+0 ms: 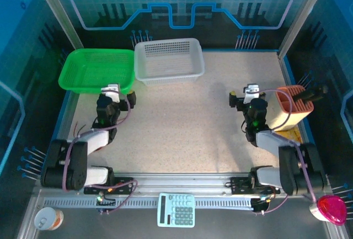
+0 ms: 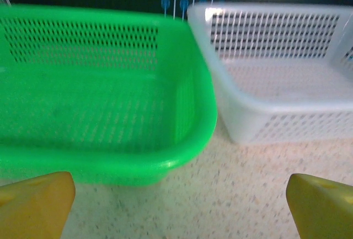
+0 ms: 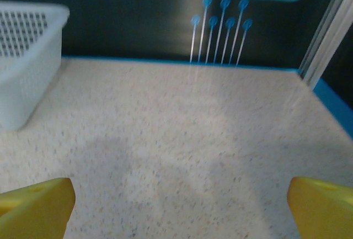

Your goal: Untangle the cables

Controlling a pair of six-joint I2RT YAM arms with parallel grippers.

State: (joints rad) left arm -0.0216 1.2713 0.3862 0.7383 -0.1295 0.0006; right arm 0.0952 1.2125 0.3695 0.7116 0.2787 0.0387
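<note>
At the bottom left, on the metal rail in front of the desk, a small round tin with a pale lid is seen. Just beside the elbow of the left arm, near the left edge of the speckled beige desk, a few thin dark strands stick up. They are too fine for it to be told whether these are the cables.

A bright green rectangular plastic basket with rounded corners and perforated walls is set at the far left of the desk. The left pincer is held just in front of its near wall. In the left wrist view its two yellow fingertips are seen far apart at the bottom corners, with nothing between them but the grainy desk top. The smooth, thick rim of the green basket curves close ahead.

Touching or almost touching the green basket on its right, a white rectangular plastic basket with slotted, lattice-like walls is placed. A pale blue calculator lies on the front rail, between the two arm bases.

The right pincer is held over bare desk, well apart from the white basket. In the right wrist view its yellow fingertips are likewise spread wide over the speckled surface, and a corner of the white basket is seen at the left. An orange ribbed holder carrying a black object stands at the desk's right edge. A glossy pink dome sits at the bottom right.
</note>
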